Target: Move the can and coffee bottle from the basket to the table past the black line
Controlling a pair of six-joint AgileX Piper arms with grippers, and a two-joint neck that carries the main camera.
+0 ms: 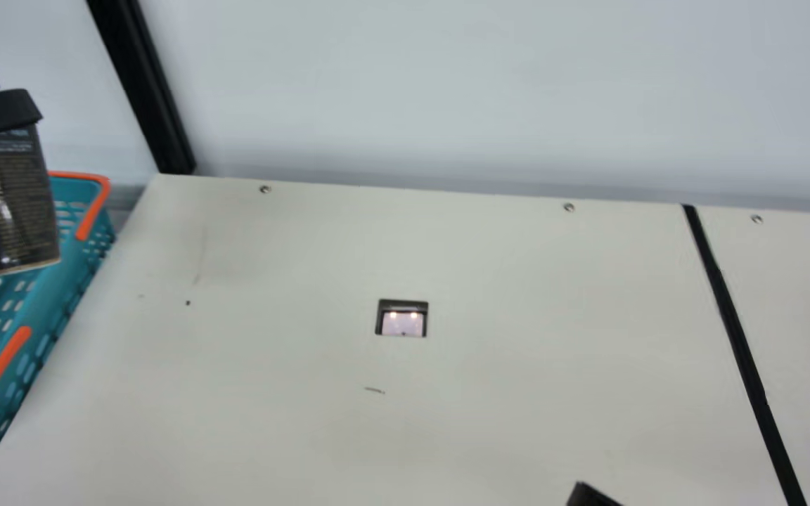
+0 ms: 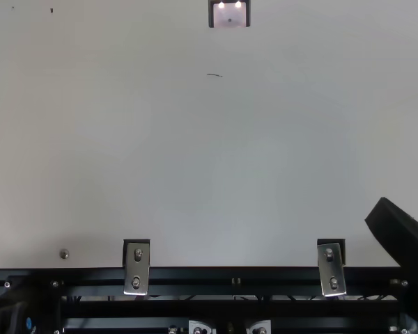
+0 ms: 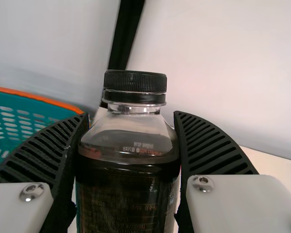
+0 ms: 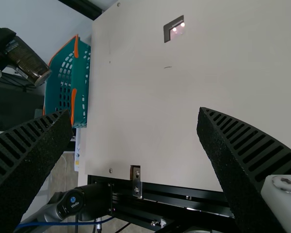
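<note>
Nearest, the left gripper (image 3: 131, 116) has its ribbed black jaws clamped on the clear, black-capped bottle of dark coffee (image 3: 128, 194), raised by the teal, orange-handled plastic basket (image 1: 46, 295). The carrying step seems in hand; next calls for travel across the smooth cream counter (image 1: 447, 422) — perhaps with a handover — and beyond the straight black line (image 1: 740, 334). The right gripper (image 4: 133, 114) has its coarse-edged jaws spread, empty. The bottle's glossy, softly squared body probably needs steady pressure.
</note>
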